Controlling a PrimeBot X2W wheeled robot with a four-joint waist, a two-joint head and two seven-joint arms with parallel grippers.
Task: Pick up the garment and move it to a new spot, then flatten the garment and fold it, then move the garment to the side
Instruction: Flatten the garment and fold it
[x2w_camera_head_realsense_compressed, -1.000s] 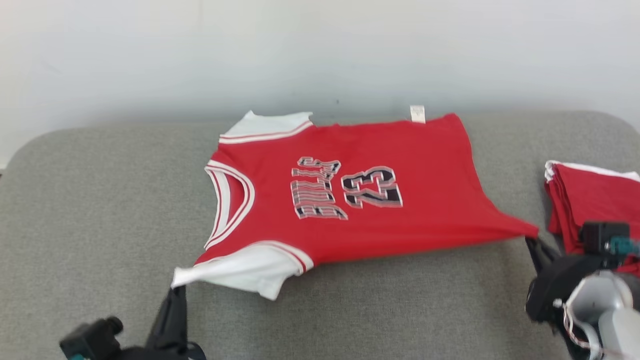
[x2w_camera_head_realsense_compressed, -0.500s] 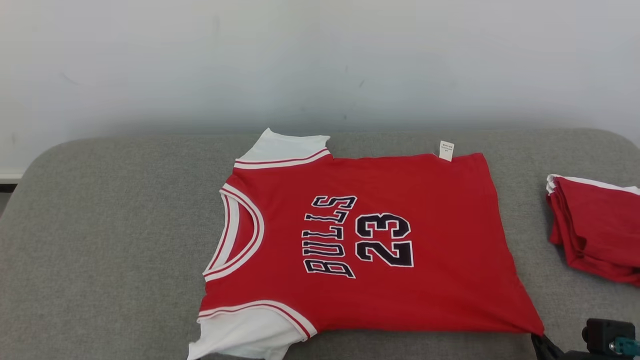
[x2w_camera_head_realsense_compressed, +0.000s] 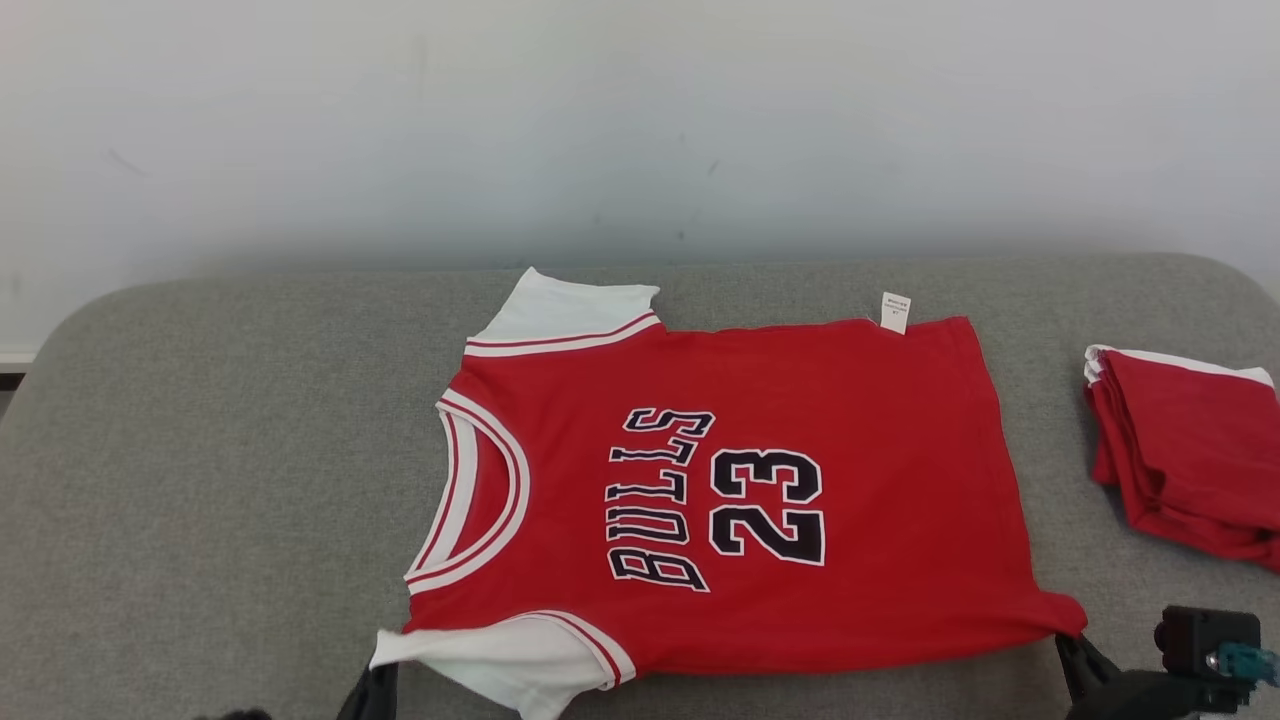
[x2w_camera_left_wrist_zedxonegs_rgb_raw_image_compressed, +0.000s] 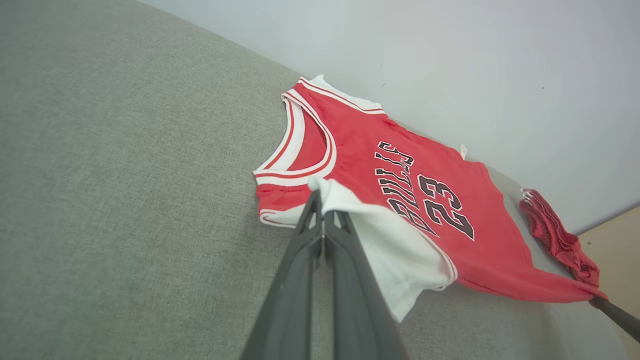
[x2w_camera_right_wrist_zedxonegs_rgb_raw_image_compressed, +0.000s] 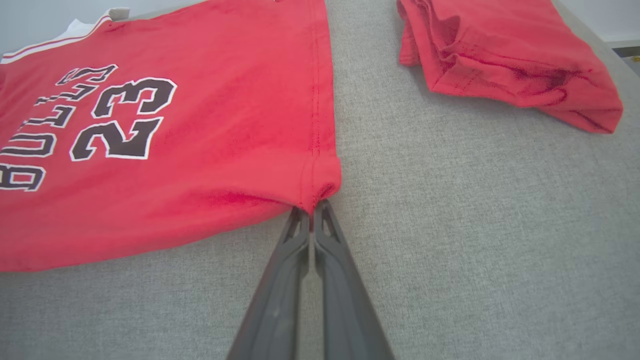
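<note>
Red jersey (x2w_camera_head_realsense_compressed: 880, 470): soft cloth with white sleeves, red-and-white striped neck trim and black "BULLS 23" lettering; it lies spread face up across the middle of the worktop, and I hold it at its two near corners.
Left gripper (x2w_camera_left_wrist_zedxonegs_rgb_raw_image_compressed: 321, 207): my two long dark fingers are pressed together on the tip of the near white sleeve (x2w_camera_left_wrist_zedxonegs_rgb_raw_image_compressed: 400, 250), by the front edge of the worktop.
Right gripper (x2w_camera_right_wrist_zedxonegs_rgb_raw_image_compressed: 312, 212): my fingers are clamped together on the near hem corner (x2w_camera_right_wrist_zedxonegs_rgb_raw_image_compressed: 320, 187), where the red cloth bunches into a small pucker; this is also by the front edge, further toward the right edge.
Cloth between my grippers: the near side of the jersey runs from one pinch to the other, and the sleeve tip is drawn out to a point.
Neck opening (x2w_camera_head_realsense_compressed: 480, 500): faces the left edge of the worktop.
Far white sleeve (x2w_camera_head_realsense_compressed: 565, 310): flat, close to the back edge.
White care label (x2w_camera_head_realsense_compressed: 894, 311): sticks out at the far hem corner.
Worktop (x2w_camera_head_realsense_compressed: 200, 450): a padded surface in grey woven fabric with rounded corners.
Folded red garments (x2w_camera_head_realsense_compressed: 1190, 450): a pile with a white edge near the right edge, apart from the jersey's hem.
White wall (x2w_camera_head_realsense_compressed: 640, 120): plain, behind the back edge.
</note>
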